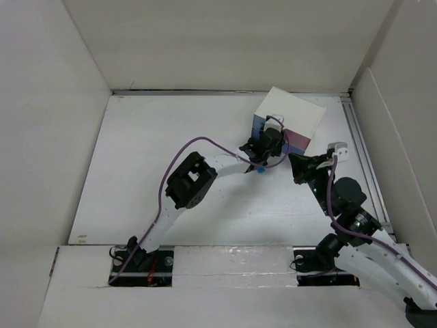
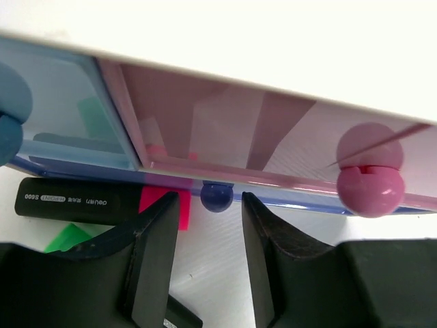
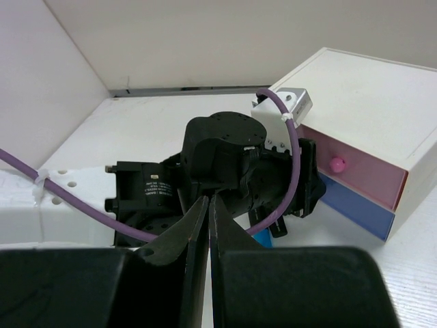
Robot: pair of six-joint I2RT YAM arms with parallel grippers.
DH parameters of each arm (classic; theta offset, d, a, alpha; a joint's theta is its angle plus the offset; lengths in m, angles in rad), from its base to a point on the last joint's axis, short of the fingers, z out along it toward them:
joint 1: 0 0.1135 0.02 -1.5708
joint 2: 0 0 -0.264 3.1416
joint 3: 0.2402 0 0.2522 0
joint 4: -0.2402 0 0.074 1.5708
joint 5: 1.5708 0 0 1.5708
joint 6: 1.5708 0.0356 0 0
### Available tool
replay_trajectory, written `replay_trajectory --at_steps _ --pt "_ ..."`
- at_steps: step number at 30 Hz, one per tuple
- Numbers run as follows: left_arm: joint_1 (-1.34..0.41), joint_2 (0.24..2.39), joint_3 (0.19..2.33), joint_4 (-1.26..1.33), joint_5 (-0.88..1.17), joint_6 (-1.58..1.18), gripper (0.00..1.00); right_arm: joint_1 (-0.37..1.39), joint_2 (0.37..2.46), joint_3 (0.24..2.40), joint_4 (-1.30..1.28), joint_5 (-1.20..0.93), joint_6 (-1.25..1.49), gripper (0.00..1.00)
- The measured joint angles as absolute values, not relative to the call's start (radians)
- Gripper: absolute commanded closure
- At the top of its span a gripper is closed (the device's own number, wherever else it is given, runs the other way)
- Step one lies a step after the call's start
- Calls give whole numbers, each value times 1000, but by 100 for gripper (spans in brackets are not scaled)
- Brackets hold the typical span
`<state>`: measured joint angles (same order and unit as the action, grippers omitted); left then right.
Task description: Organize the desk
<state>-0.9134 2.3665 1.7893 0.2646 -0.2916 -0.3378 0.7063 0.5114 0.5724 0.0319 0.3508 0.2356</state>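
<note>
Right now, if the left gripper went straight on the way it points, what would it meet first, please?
The left gripper would probably meet the dark blue knob on the drawer box first.

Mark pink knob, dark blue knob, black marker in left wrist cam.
pink knob point(image 2: 371, 193), left wrist view, front of the ball.
dark blue knob point(image 2: 217, 197), left wrist view, centre of the ball.
black marker point(image 2: 75, 200), left wrist view, on its printed barrel.
</note>
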Motion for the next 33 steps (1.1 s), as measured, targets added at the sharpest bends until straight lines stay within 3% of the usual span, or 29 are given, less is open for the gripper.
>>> replay_trajectory --at_steps 12,23,26,33 --pt "-906 2408 1826 225 -256 -333 72 706 505 562 38 350 236 91" --pt "-907 2408 1861 213 -254 -314 68 706 517 552 50 332 236 91" --pt "-907 2408 1862 212 -254 -306 73 706 524 548 62 331 236 92" --pt "-908 2414 1873 209 -248 -292 100 706 517 541 62 331 236 92"
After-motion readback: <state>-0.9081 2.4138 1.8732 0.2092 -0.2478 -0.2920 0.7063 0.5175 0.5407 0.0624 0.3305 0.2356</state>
